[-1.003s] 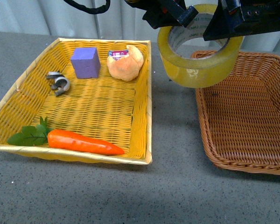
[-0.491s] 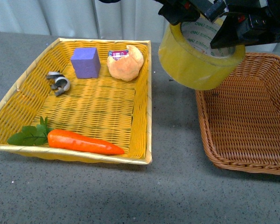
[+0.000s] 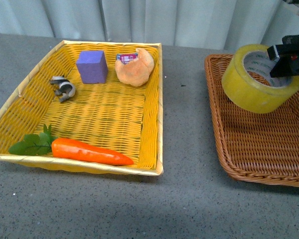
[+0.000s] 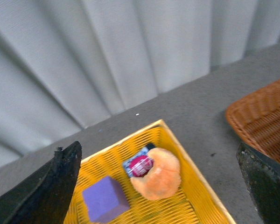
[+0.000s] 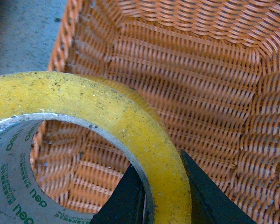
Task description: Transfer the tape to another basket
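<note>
Front view, carrot (image 3: 89,152): nearest item, lying along the near wall inside the yellow tray (image 3: 158,114); green leaves (image 3: 32,145) at its left end.
Table (image 3: 184,204): gray, under both trays.
Clip (image 3: 63,88): small, gray-black, curled; left side of the yellow tray, mid-depth.
Purple block (image 3: 92,66): far part of the yellow tray, resting flat.
Orange plush (image 3: 137,67): right of the block, near but apart from it, against the far right corner; red-blue wrapper (image 3: 125,57) at its top.
Basket (image 3: 259,142): brown wicker, right of the yellow tray, with a strip of bare table between them.
Tape (image 3: 256,84): yellow roll, tilted, over the basket's far half; contact with the weave unclear.
Right gripper (image 3: 288,59): clamped on the tape's wall, pinching from inside and outside the ring; confirmed in right wrist view.
Left gripper (image 4: 156,154): spread wide, nothing between, above the far end of the yellow tray.
Curtain (image 3: 139,20): pale, pleated, behind the table.
</note>
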